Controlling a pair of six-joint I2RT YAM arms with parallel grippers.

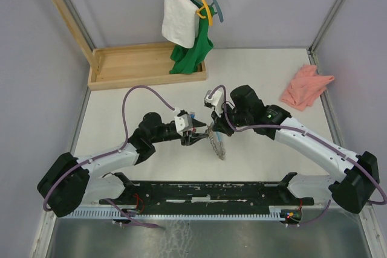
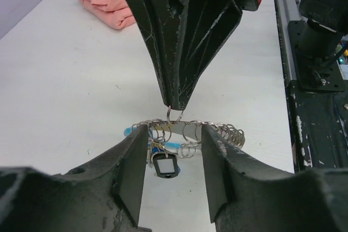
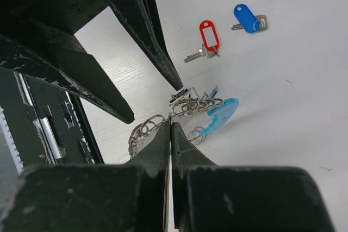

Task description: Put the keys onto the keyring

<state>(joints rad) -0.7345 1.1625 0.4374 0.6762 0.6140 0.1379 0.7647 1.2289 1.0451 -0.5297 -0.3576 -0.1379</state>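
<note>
Two keys lie flat on the white table in the right wrist view, one with a red tag and one with a blue tag, apart from both grippers. My right gripper is shut on one small keyring of a bunch of metal rings, which hangs well above the table with a light blue plastic piece. My left gripper stands open around the bunch's end. A black tag with a white label dangles between its fingers, close to the left one.
A pink cloth lies at the far right. A wooden tray sits at the back left, with a white towel and a green shirt on hangers above it. A black rail runs along the near edge.
</note>
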